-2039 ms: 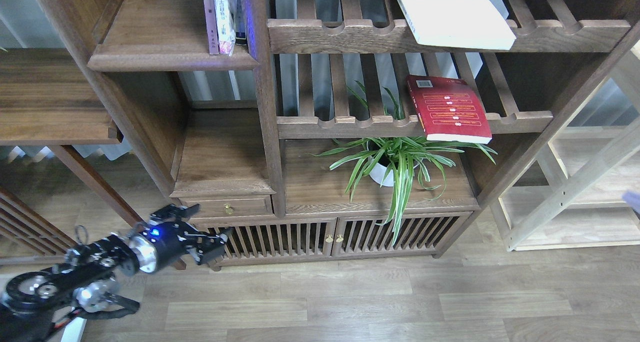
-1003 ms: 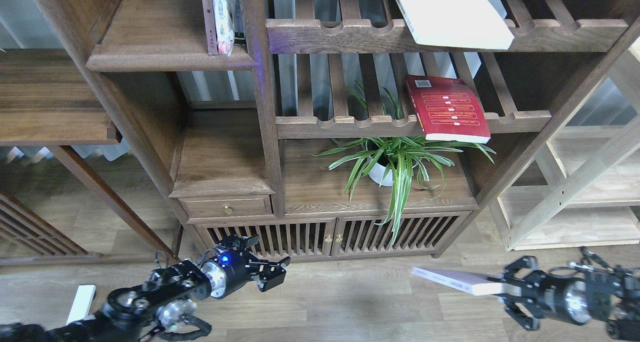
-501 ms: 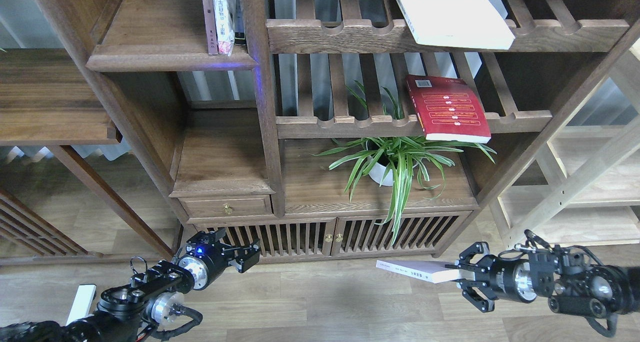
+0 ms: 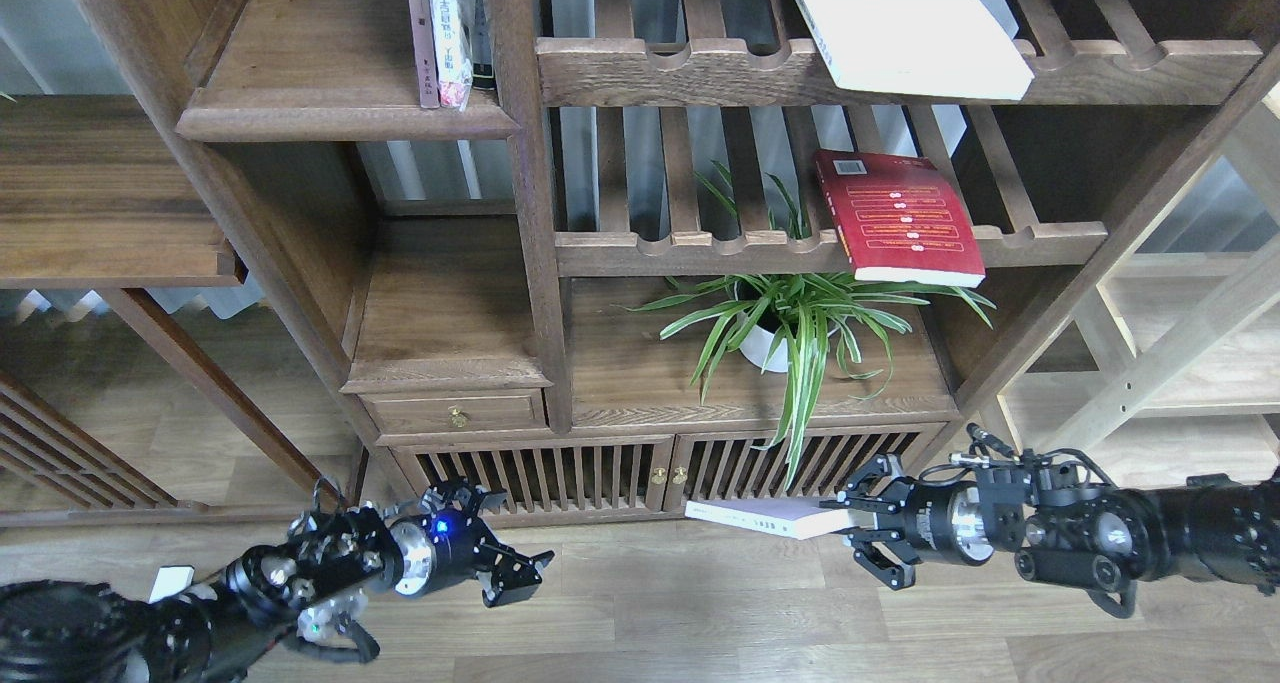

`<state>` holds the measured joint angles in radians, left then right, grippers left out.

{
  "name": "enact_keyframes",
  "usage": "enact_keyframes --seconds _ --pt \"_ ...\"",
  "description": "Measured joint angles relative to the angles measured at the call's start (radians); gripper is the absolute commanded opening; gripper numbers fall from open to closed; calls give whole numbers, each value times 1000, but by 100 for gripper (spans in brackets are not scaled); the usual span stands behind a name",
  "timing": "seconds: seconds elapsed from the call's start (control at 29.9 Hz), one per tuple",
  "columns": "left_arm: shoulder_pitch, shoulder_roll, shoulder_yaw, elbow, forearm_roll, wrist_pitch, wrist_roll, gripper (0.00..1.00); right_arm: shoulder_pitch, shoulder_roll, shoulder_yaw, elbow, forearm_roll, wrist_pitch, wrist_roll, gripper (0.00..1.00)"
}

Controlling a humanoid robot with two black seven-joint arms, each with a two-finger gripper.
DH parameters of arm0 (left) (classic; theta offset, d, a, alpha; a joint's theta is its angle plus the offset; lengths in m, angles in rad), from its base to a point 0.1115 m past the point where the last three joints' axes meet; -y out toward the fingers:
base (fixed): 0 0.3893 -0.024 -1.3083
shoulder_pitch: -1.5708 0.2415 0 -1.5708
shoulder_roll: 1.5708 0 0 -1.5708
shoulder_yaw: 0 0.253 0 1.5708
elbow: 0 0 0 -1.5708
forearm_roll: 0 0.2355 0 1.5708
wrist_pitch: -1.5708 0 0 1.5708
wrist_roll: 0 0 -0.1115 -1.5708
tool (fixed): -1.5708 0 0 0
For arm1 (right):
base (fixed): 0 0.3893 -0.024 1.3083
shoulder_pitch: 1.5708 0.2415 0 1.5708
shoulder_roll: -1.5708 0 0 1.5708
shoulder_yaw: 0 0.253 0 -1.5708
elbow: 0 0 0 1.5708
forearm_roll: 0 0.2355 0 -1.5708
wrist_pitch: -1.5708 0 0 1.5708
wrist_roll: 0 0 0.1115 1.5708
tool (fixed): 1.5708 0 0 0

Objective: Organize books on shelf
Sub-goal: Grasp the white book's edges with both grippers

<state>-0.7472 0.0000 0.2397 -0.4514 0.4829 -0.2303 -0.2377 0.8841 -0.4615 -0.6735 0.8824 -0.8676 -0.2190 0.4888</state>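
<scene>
My right gripper point(image 4: 842, 519) is shut on the end of a pale thick paperback point(image 4: 755, 515), held flat and low in front of the cabinet doors. My left gripper point(image 4: 512, 548) is open and empty, low at the left above the floor. A red book with yellow bands point(image 4: 898, 218) lies on the middle slatted rack, overhanging its rail. A white book point(image 4: 900, 28) lies on the top slatted rack. The solid dark-brown shelf with a rounded lip point(image 4: 330, 123) is at the upper left, far above both grippers.
Thin books point(image 4: 440, 33) stand at the right end of that shelf. A potted spider plant point(image 4: 790, 328) sits on the cabinet top point(image 4: 640, 383). A pale wood rack point(image 4: 1150, 363) stands at the right. A small white object point(image 4: 172, 583) lies on the floor.
My right arm came into view and has moved left with the pale book, to in front of the cabinet doors. My left gripper moved right along the floor and now sits a little lower.
</scene>
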Motion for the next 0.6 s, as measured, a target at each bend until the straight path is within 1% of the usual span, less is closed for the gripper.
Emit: enact_keyframes --seconds 0.1,0.3,0.4,0.5,0.6 --pt "-41 0 8 -6 97 4 19 100 20 29 -5 0 0 14 0 5" --pt "-99 0 9 -24 261 2 17 100 61 77 4 1 -1 56 0 5" --pt "-132 0 9 -41 278 -6 2 100 84 103 8 1 0 75 0 5" --pt "-152 0 7 -59 281 -12 -30 100 109 131 13 2 3 94 0 5" --pt "-159 0 0 -79 281 -15 -51 100 119 153 35 3 4 114 0 5"
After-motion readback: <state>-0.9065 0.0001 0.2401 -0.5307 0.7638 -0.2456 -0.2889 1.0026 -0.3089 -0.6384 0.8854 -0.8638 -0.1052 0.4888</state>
